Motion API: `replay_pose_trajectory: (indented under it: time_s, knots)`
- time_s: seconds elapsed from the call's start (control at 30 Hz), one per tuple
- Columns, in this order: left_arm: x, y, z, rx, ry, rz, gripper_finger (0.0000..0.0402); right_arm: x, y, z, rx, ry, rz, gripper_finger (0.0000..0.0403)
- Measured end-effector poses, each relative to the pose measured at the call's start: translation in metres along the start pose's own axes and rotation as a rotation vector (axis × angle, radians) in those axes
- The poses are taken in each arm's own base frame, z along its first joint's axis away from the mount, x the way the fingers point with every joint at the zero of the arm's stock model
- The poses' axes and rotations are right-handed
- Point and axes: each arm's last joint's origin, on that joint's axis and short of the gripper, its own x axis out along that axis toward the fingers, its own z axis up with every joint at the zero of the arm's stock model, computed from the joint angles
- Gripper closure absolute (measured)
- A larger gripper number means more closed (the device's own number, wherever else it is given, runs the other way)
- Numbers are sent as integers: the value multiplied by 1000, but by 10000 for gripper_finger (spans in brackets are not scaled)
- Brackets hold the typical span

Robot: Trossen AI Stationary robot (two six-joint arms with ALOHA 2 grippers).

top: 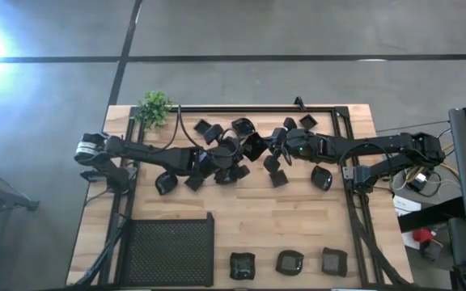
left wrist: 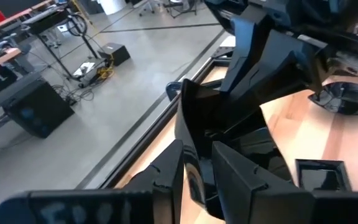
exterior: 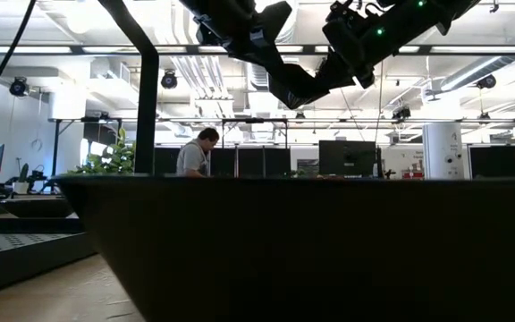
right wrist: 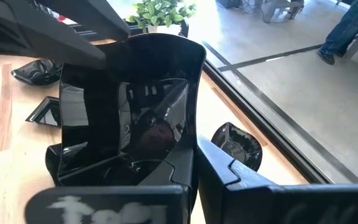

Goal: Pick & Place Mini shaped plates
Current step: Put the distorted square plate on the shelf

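Both arms are meeting over the far middle of the table (top: pixel 298 218), above a scatter of black plates (top: pixel 241 149).

The left gripper (top: pixel 235 150) is reaching in from the left. Its jaws are standing spread around a glossy plate (left wrist: pixel 229 124) that is sitting upright between them; in the left wrist view the plate's edge is rising just past the fingers (left wrist: pixel 247 186). More plates are lying on the wood beyond the jaws, one square (left wrist: pixel 321 174) and one rounded (left wrist: pixel 344 96).

The right gripper (top: pixel 280 148) is coming in from the right, jaws pressed together on a square plate (right wrist: pixel 135 112) that is filling the space just ahead of the fingers (right wrist: pixel 241 186), tilted up on edge. Past it, near the plant (right wrist: pixel 160 12), other plates are resting flat (right wrist: pixel 39 71), and one rounded plate (right wrist: pixel 236 144) is lying beside the jaws by the table's rail.

In the low view both grippers are hanging above the tabletop, close together.

Three plates (top: pixel 288 263) are sitting in a row at the near edge, well apart from both jaws, beside a mesh tray (top: pixel 171 250).
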Motion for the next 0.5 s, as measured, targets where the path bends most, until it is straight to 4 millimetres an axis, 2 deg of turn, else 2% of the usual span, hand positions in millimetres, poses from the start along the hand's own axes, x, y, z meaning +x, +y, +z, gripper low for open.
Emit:
replay_pose_trajectory:
  time_s: [0.5]
  knots:
    - [3,2,-7,-3,22,24,321,0,0,0,1,0,-1,394]
